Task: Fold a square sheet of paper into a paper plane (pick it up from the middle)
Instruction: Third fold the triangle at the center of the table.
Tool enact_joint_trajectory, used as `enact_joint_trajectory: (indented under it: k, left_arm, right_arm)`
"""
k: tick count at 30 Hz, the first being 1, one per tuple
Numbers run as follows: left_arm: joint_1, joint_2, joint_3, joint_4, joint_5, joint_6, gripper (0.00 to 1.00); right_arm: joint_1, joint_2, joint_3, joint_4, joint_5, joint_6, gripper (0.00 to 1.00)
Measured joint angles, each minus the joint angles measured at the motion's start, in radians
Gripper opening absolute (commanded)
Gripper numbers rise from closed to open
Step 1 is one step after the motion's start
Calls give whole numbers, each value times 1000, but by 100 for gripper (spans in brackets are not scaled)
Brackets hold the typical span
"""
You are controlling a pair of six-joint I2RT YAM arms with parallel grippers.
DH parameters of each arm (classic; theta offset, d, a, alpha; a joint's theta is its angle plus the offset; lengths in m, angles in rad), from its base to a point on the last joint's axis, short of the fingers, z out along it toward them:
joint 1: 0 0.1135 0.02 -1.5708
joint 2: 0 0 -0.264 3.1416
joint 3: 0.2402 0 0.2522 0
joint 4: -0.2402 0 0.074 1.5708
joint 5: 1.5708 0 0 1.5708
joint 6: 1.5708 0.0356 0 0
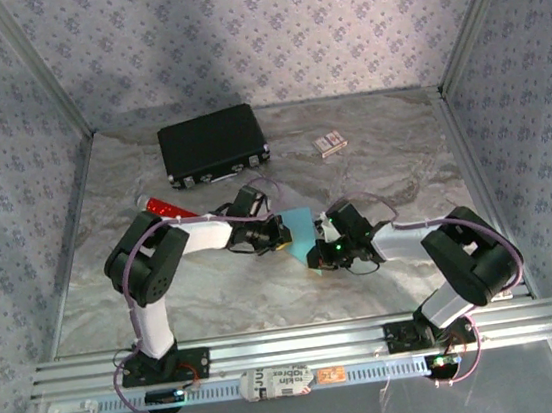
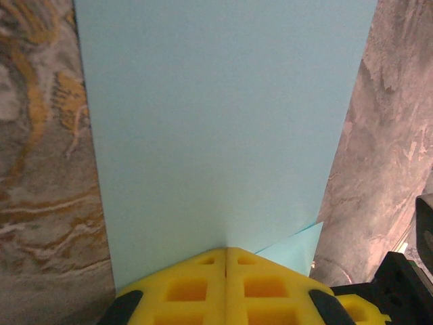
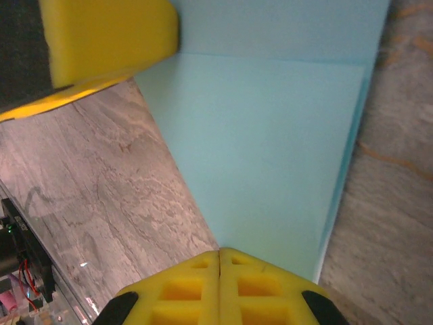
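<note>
The square sheet of paper [image 1: 299,229], light cyan-blue, lies folded over on the marbled table between my two grippers. In the left wrist view the paper [image 2: 223,122] spreads out flat beyond my left gripper [image 2: 225,249], whose yellow fingers are shut with their tips over its near edge; a lower layer's corner pokes out to the right. In the right wrist view my right gripper [image 3: 220,252] is likewise shut at the opposite edge of the paper [image 3: 270,156]. A fold edge crosses the far part, where a left finger [image 3: 108,40] rests. From above, left gripper [image 1: 281,234] and right gripper [image 1: 320,251] face each other.
A black case [image 1: 213,147] lies at the back of the table, a small patterned card box [image 1: 329,144] to its right. A red tube [image 1: 168,208] sits behind the left arm's elbow. Patterned walls enclose three sides; a metal rail [image 1: 293,345] runs along the front.
</note>
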Motion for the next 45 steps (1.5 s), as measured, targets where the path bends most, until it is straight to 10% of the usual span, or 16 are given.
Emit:
enact_joint_trajectory:
  k: [45]
  left_arm:
    - [9, 0, -23, 43, 29, 19, 0]
  right_arm:
    - [0, 32, 55, -37, 21, 2, 12]
